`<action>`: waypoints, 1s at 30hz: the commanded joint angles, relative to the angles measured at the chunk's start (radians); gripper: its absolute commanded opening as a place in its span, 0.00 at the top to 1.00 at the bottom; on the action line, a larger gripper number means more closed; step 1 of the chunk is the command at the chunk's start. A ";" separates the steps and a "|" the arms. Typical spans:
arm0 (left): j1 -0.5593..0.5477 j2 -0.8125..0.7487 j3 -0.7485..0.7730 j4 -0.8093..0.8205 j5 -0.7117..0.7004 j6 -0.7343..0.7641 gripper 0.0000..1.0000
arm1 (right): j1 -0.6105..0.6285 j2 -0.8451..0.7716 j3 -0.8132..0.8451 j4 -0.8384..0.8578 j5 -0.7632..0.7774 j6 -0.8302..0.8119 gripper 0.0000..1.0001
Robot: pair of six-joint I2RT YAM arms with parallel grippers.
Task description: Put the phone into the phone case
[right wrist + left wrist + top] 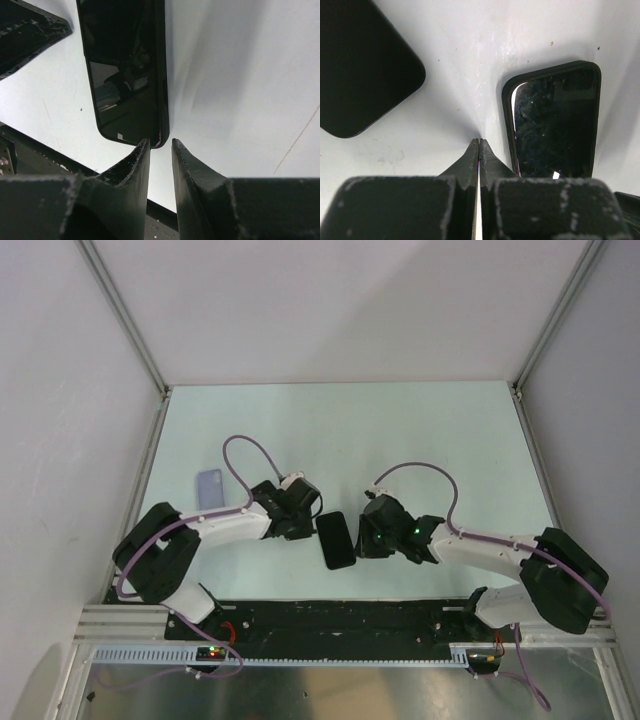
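The phone (337, 540) lies flat by the table's (400, 430) near edge, seemingly in a dark case (505, 95). Only the left wrist view shows a pale gap at one corner. The left gripper (479, 145), jaws pressed together, rests beside its long side, probably as a brace. The right gripper (160, 143), jaws slightly apart and empty, meets its end corner.

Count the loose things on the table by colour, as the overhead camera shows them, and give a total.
Black: 2, the phone near the front middle of the table and a flat thing partly hidden behind the left gripper.
Pale purple: 1, a flat piece further back on the left; whether it is a case cannot be told.
Total: 3
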 commanded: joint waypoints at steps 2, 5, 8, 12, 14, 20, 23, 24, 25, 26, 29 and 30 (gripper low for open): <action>-0.010 -0.056 -0.015 0.013 0.004 0.002 1.00 | 0.034 0.076 0.053 0.016 0.038 0.019 0.72; -0.013 -0.064 -0.019 0.016 0.009 0.002 1.00 | 0.044 0.108 0.062 0.018 0.047 0.021 0.73; -0.016 -0.074 -0.021 0.015 0.013 0.002 1.00 | 0.051 0.131 0.066 0.022 0.050 0.020 0.74; -0.018 -0.079 -0.025 0.016 0.017 0.002 1.00 | 0.061 0.163 0.076 0.008 0.059 0.019 0.77; -0.017 -0.083 -0.025 0.014 0.019 0.002 1.00 | 0.066 0.173 0.081 -0.007 0.064 0.017 0.80; -0.019 -0.098 -0.032 0.014 0.023 0.006 1.00 | 0.106 0.228 0.090 -0.114 0.130 0.012 0.88; -0.020 -0.102 -0.037 0.014 0.021 0.007 1.00 | 0.128 0.259 0.096 -0.139 0.153 0.014 0.90; -0.019 -0.103 -0.037 0.015 0.021 0.007 1.00 | 0.133 0.263 0.100 -0.149 0.162 0.014 0.90; -0.019 -0.106 -0.037 0.014 0.020 0.009 1.00 | 0.136 0.263 0.112 -0.161 0.173 0.015 0.89; -0.018 -0.109 -0.036 0.015 0.019 0.010 1.00 | 0.138 0.257 0.122 -0.173 0.182 0.014 0.86; -0.008 -0.139 -0.037 0.012 0.019 0.018 1.00 | 0.136 0.204 0.155 -0.183 0.222 -0.001 0.71; 0.001 -0.152 -0.040 0.011 0.020 0.023 0.99 | 0.132 0.179 0.163 -0.175 0.231 -0.009 0.62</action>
